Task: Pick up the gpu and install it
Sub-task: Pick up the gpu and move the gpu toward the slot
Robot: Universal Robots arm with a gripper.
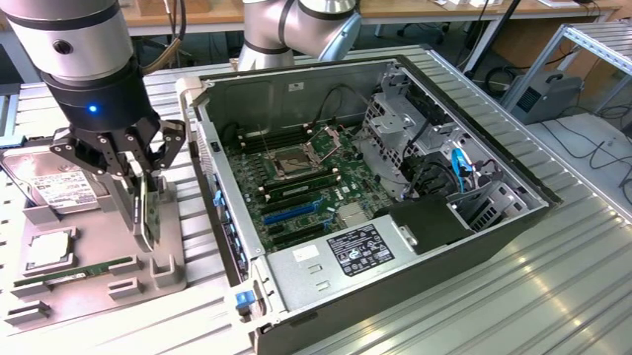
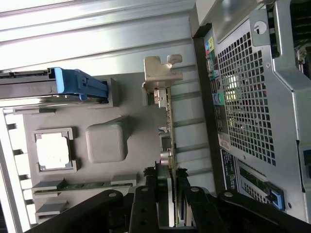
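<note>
Tabletop [image 1: 553, 296] of ribbed metal in a workshop, open computer case [image 1: 286, 96] at the exterior view's right.
Left of the case, the gpu [image 1: 145, 211] stood on edge at a grey tray [image 1: 168, 255], thin, silvery bracket at one end; the fingers [image 2: 146, 204] were closed on it from both sides.

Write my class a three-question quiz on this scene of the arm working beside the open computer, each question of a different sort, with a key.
1. True or false: the gpu is already seated inside the computer case.
2. What are the jaws of the gripper closed on? A) memory stick B) gpu C) hard drive
3. Fill in: the gpu stands upright over the grey parts ____.
Key: 1 false; 2 B; 3 tray.
</note>
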